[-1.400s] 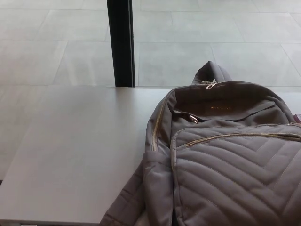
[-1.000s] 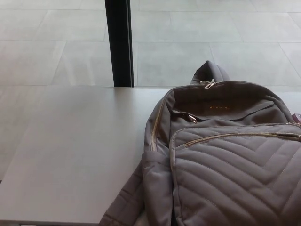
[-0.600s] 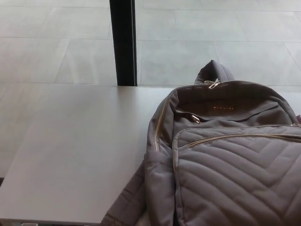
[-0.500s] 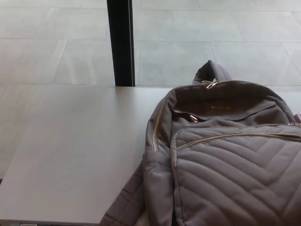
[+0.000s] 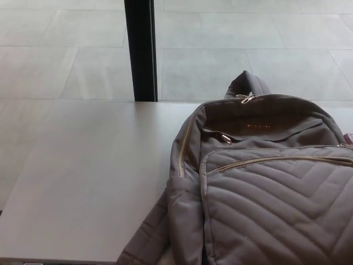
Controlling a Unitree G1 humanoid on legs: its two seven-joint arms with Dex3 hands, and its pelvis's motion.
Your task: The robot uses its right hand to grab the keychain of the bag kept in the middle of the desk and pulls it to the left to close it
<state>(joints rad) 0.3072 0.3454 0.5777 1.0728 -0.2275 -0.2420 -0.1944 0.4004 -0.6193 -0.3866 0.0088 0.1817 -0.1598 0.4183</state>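
While neither of my robot's hands is in view, so I cannot tell their grasp, the grey bag [image 5: 265, 199] sits at the near right of the desk [image 5: 94, 165], main zip closed and gold pull ring [image 5: 224, 138] untouched. A black post [image 5: 140, 49] stands beyond.

A grey-taupe backpack [image 5: 265, 187] is laid on the worktop [image 5: 83, 176] at the lower right of the view and is cut off by the right and bottom edges. Its front pocket is quilted in a chevron pattern and is closed by a gold zip [image 5: 287, 159]. The main compartment is seen zipped shut, with the darker front panel below. A gold zipper pull [image 5: 245, 98] is found at the top of the bag, just below the carry handle [image 5: 248, 83]. A small gold ring [image 5: 225, 138] is seen at the panel's lower left edge.
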